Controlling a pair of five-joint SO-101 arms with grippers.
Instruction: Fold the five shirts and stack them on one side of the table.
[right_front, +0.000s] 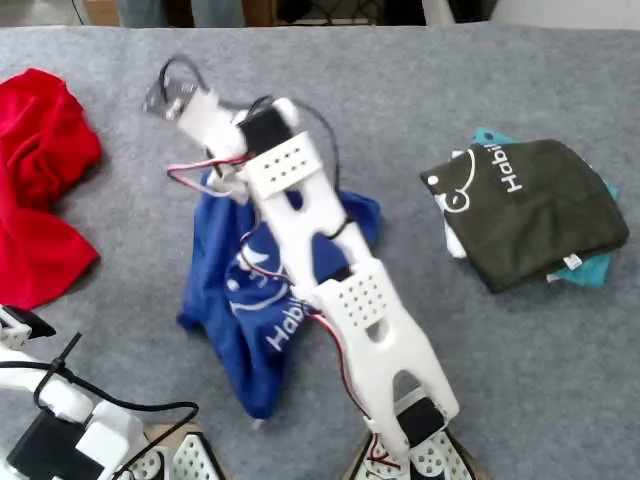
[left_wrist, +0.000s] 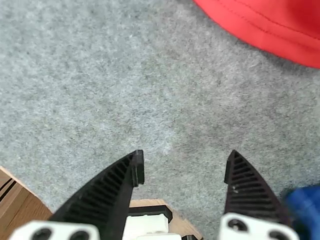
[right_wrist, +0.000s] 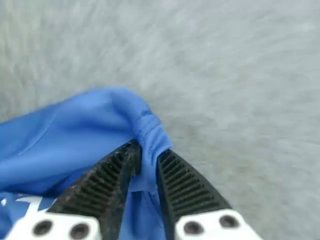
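1. Resting near the front edge of the table (right_front: 450, 100), your left gripper (left_wrist: 185, 160) hangs spread over its bare cover, holding nothing.
2. Blue shirt (right_front: 225, 290) lies crumpled mid-table; your right gripper (right_wrist: 149, 150) pinches a small bunch at its far edge.
3. Risk, as judged: so thin a bite may slip under pull, or drag the whole heap.
4. Right arm (right_front: 340, 290) stretches long across the shirt, nearly fully extended.

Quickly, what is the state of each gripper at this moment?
Left gripper: open, holding nothing.
Right gripper: closed on a fold of the blue shirt.
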